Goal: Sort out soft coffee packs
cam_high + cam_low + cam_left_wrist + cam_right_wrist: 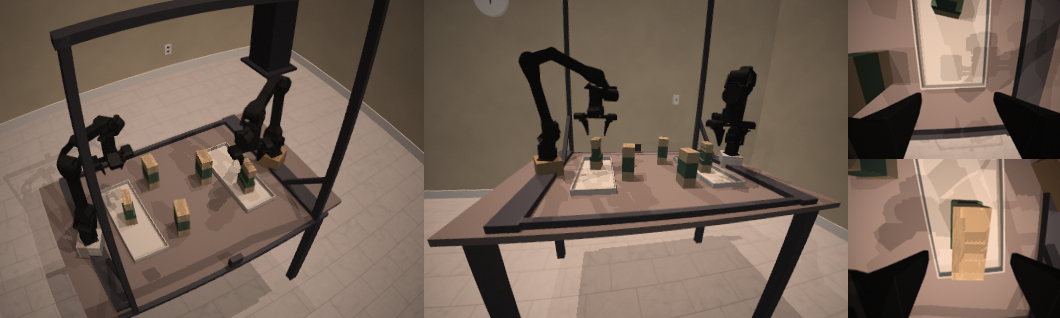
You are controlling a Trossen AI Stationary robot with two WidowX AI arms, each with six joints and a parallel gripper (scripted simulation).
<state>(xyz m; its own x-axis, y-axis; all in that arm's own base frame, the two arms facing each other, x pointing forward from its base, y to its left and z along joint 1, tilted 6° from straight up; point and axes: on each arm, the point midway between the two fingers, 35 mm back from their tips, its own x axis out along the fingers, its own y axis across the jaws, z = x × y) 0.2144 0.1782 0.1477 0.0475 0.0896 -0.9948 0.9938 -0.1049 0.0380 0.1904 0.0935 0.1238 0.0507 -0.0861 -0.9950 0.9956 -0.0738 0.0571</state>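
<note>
Both the right gripper point(245, 157) point(596, 134) point(970, 256) and left gripper point(125, 158) point(731, 145) point(958, 96) are wide open, empty; no coffee brick wants gripping any more.

Right gripper point(242, 154) point(596, 134) point(970, 253): open, fingers pointing down, right forearm point(262, 97) point(574, 65) sloping down to the wrist above. Left gripper point(119, 161) point(730, 137) point(957, 94): likewise open, fingers downward.
</note>
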